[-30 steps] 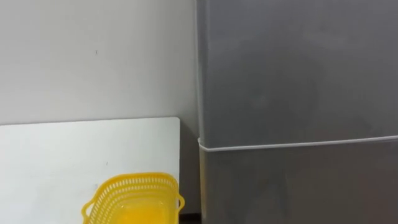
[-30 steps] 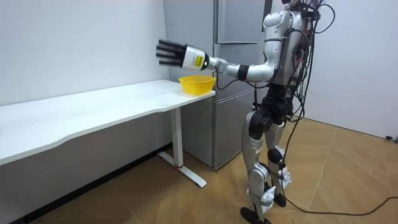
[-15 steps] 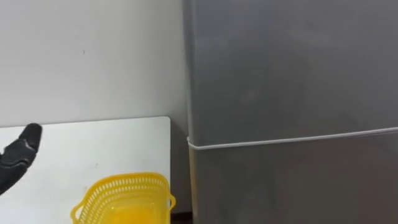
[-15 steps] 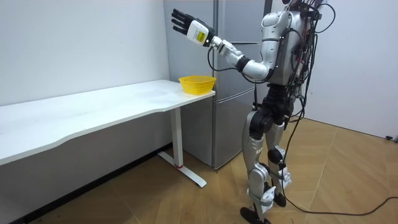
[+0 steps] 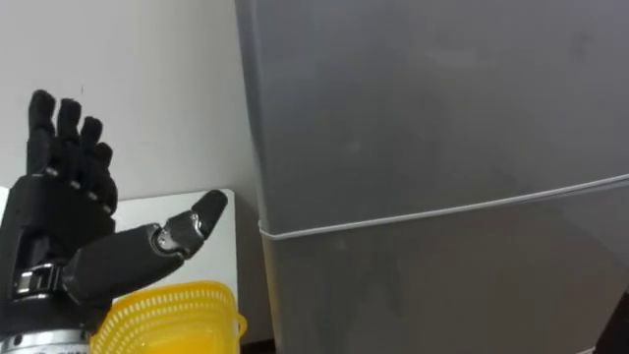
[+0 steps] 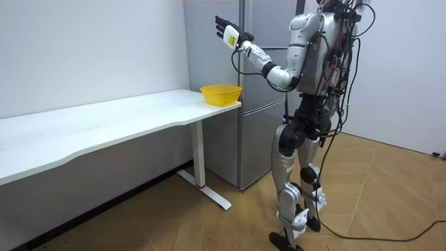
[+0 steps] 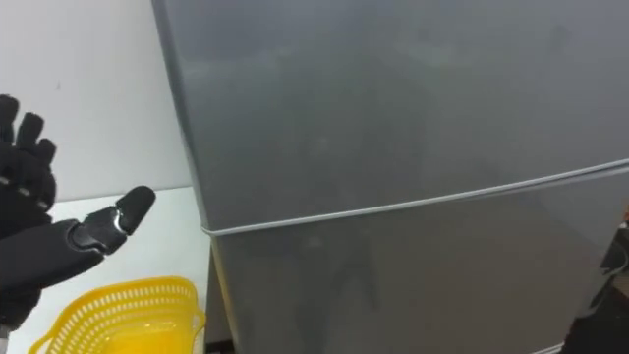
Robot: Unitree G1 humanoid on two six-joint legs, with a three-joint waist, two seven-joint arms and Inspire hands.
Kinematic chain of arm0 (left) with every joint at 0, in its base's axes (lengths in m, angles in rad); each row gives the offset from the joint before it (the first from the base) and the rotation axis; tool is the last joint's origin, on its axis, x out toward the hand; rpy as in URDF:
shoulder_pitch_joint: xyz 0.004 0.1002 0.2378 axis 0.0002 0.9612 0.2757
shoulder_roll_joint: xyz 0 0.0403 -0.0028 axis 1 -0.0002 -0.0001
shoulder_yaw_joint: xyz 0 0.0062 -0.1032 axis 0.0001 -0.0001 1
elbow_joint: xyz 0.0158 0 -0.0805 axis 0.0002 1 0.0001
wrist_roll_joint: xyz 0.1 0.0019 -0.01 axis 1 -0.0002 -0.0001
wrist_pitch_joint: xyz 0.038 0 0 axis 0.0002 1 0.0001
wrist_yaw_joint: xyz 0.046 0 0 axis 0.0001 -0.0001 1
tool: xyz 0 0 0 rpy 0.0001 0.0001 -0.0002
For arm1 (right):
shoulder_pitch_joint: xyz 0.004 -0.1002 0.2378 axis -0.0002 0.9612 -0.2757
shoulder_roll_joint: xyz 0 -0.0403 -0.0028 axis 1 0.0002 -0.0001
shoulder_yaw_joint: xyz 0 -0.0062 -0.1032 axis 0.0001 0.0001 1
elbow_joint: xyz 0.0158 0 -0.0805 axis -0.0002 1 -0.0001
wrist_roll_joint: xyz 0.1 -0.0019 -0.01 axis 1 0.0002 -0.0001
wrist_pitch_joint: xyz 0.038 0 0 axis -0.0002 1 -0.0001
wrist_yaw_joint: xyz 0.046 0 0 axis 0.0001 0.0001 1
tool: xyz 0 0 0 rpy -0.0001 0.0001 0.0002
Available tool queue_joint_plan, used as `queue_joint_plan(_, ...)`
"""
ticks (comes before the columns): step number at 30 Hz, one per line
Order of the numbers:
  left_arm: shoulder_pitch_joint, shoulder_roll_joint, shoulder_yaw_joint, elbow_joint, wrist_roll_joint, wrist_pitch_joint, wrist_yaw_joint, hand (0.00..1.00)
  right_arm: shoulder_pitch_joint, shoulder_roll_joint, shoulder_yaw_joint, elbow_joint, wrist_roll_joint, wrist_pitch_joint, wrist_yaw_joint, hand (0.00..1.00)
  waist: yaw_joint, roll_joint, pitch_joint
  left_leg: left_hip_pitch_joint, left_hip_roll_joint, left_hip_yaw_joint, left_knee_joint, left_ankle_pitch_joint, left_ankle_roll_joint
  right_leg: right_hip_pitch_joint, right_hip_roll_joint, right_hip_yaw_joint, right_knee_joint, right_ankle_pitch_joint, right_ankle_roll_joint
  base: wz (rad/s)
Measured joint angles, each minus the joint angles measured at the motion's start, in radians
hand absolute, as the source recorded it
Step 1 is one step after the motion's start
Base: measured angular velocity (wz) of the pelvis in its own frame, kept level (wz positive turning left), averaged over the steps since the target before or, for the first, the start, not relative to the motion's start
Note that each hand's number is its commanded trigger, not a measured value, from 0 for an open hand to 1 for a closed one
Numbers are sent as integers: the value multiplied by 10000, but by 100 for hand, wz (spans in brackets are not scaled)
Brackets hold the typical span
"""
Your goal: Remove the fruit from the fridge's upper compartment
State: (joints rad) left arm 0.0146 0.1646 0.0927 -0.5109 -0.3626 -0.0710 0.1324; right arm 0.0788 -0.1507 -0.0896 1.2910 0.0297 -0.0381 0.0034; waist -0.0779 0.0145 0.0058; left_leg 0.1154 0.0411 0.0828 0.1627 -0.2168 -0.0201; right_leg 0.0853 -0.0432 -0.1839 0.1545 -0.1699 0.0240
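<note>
I am looking at the left hand (image 5: 59, 226) held up at the left of the eye views, palm turned toward the fridge (image 5: 442, 147), fingers straight and close together, thumb sticking out to the right. It is holding nothing and touching nothing. In the room view the robot is standing upright on the wooden floor in front of the fridge, its left arm reaching up and forward, so the hand is hanging in the air just short of the upper door (image 5: 423, 108), near that door's left edge.

The upper door is sitting shut, and so is the lower door (image 5: 442, 285); a thin pale seam (image 5: 442, 211) is running between them. Whatever is inside is hidden behind the grey door.

To the left of the fridge the white table (image 5: 221, 251) is standing against the wall, its right end just beside the fridge. A yellow basket (image 5: 167, 320) is resting on that right end, below the raised hand and apart from it.
</note>
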Motion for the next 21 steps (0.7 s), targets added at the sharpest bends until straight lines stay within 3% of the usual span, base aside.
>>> queue_joint_plan(13, -84, -2, -4, -2, 24, 667, -1097, 0, -106, -9, -9, -57, -30, 152, 108, 0, -26, 51, -31, 8, 2, -32, 2, 0, 0, -31, 14, 76, -14, 5, -8, -1)
queue_joint_plan(21, -120, -2, -16, -3, 33, 726, -1254, 0, -105, -15, -11, -56, -22, 167, 96, 0, -62, 72, -44, 17, 5, -31, 2, 0, 0, -28, 20, 97, -12, 12, -18, 0)
